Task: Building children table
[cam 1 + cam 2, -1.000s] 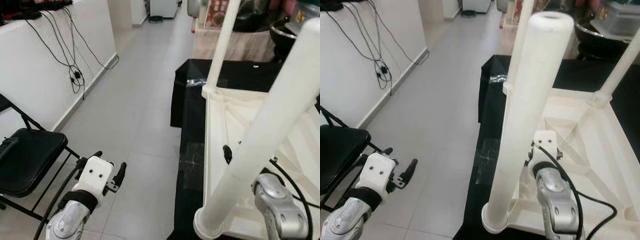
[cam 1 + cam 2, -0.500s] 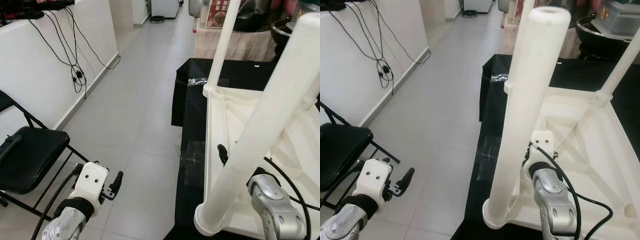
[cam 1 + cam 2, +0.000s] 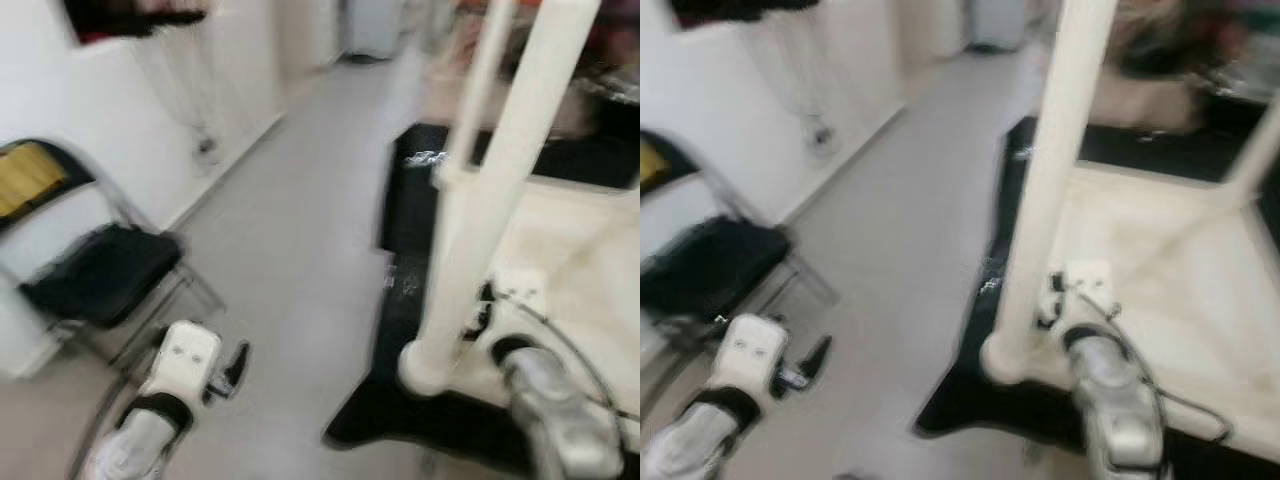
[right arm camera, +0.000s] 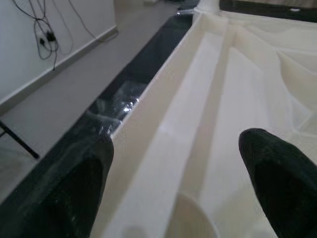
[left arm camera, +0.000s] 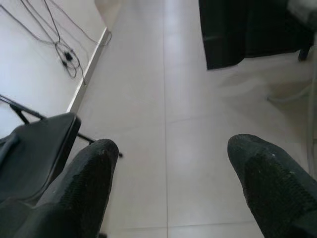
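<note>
A white children's table (image 3: 585, 250) lies upside down on a black mat (image 3: 400, 300), its legs pointing up. The near leg (image 3: 492, 190) stands in the table's near left corner, and a second leg (image 3: 492, 60) rises behind it. My right gripper (image 3: 487, 305) is open at the table's left rim (image 4: 163, 99), beside the near leg's base, with the rim's edge between its fingers (image 4: 277, 168). My left gripper (image 3: 228, 366) hangs open over the bare floor, well left of the table; its fingers (image 5: 84, 178) are spread apart. Both eye views are blurred.
A black folding chair (image 3: 100, 275) stands at the left by the white wall, close to my left arm. Cables (image 5: 64, 47) hang down that wall. Grey tiled floor (image 3: 300, 230) runs between the chair and the mat. Clutter sits beyond the table.
The whole picture has shifted and blurred, so the camera has moved. Both grippers stay open, the right one still by the near leg's base, the left still high over the floor.
</note>
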